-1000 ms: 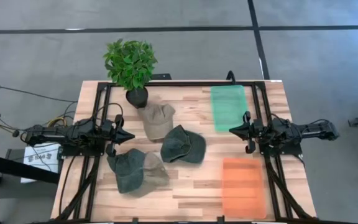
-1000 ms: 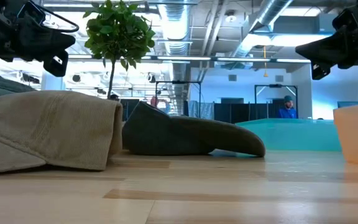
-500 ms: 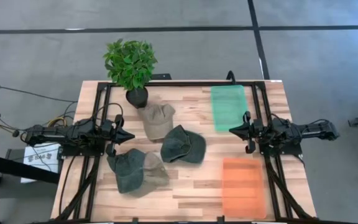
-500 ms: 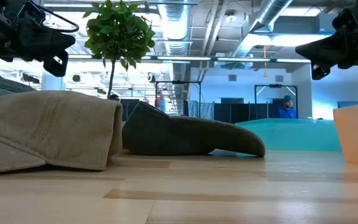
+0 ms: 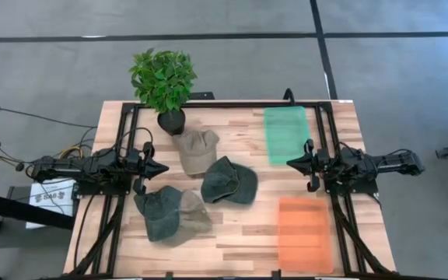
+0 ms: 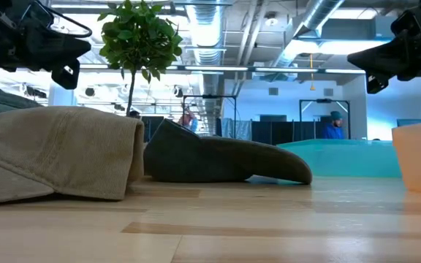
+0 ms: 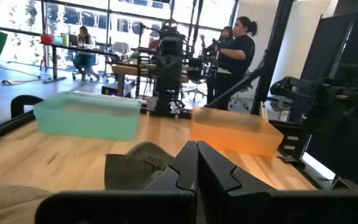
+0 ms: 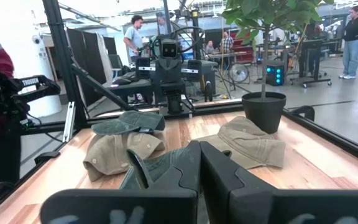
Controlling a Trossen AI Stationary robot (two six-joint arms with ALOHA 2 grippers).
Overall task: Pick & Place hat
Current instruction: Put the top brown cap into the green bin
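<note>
From above, the wooden table [image 5: 232,237] carries four caps in a loose cluster left of centre. A tan cap [image 5: 195,149] lies toward the upper middle, just below a potted plant [image 5: 164,84] at the table's upper left. A dark green cap [image 5: 229,181] sits at the centre, just beside the tan one. At the lower left, another dark green cap [image 5: 158,210] overlaps a second tan cap [image 5: 194,213]; which one lies on top is hard to make out from overhead.

The left end effector [image 5: 162,168] hovers at the left edge of the table, pointing inward, just above the lower-left pair of caps. Its fingers are pressed together and it holds nothing. The right end effector [image 5: 292,163] hovers at the right side, pointing toward the centre, likewise closed tight and empty, well apart from every cap.

A green tray [image 5: 285,133] rests at the upper right of the table, and an orange tray [image 5: 305,233] at the lower right. Neither has a cap in it.

Across the room, a person in dark clothes [image 7: 235,53] stands among desks.
</note>
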